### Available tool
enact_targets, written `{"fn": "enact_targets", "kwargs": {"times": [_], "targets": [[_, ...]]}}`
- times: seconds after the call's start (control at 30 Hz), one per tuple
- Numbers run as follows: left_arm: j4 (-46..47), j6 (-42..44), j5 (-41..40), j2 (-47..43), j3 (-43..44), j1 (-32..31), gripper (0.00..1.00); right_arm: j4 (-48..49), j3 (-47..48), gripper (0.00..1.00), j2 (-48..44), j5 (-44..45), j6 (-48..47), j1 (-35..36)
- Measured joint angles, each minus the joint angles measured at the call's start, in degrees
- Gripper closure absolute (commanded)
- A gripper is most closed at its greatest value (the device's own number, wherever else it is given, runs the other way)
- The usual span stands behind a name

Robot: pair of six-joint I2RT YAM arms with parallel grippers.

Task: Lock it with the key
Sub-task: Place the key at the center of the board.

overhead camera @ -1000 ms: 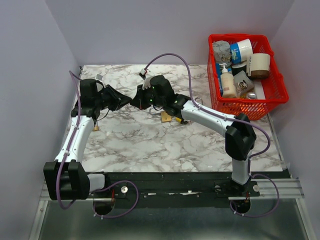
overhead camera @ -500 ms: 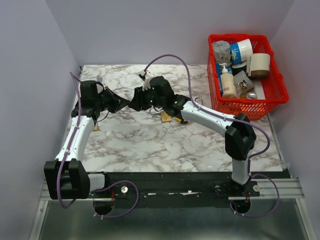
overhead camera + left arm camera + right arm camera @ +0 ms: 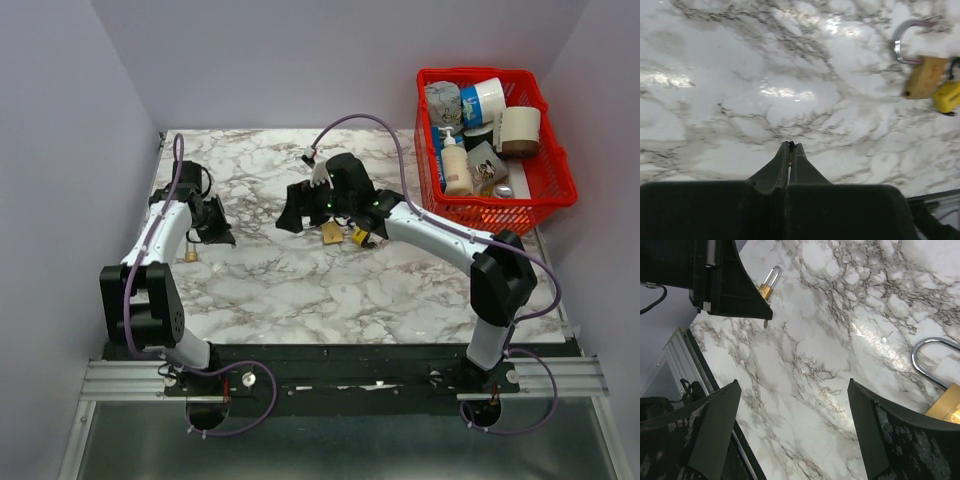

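Looking down from above, the brass padlock point(image 3: 331, 232) lies open on the marble surface point(image 3: 300, 290), just beside the right gripper point(image 3: 290, 218). The left gripper point(image 3: 222, 235) hangs well apart, near a small padlock point(image 3: 190, 256).

Left wrist: fingers pressed together; the brass padlock and a yellow tag point(image 3: 947, 96) lie upper right.

Right wrist: fingers spread wide and empty; a grey metal sliver point(image 3: 765, 324) pokes from the left gripper's tip.

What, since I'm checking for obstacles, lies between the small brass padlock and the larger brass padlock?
Only bare marble tabletop separates the small brass padlock from the larger brass padlock, seen in the right wrist view.
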Motion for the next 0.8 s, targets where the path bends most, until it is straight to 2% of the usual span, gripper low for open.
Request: {"fn": "enact_targets", "kwargs": {"times": [0.1, 0.37, 0.8], "targets": [[-3.6, 5.8, -4.6, 5.6, 2.4, 0.1, 1.0, -0.8, 0.0, 0.0, -0.2, -0.8, -0.8, -1.4], [-7.8, 14.0, -13.0, 17.5, 8.7, 0.3, 1.0, -2.2, -0.6, 0.0, -0.3, -2.4, -1.4, -2.3], [-7.6, 19.1, -22.4, 25.8, 12.1, 1.8, 0.97, -2.8, -2.7, 0.0, -0.3, -4.2, -1.5, -3.1]]}}
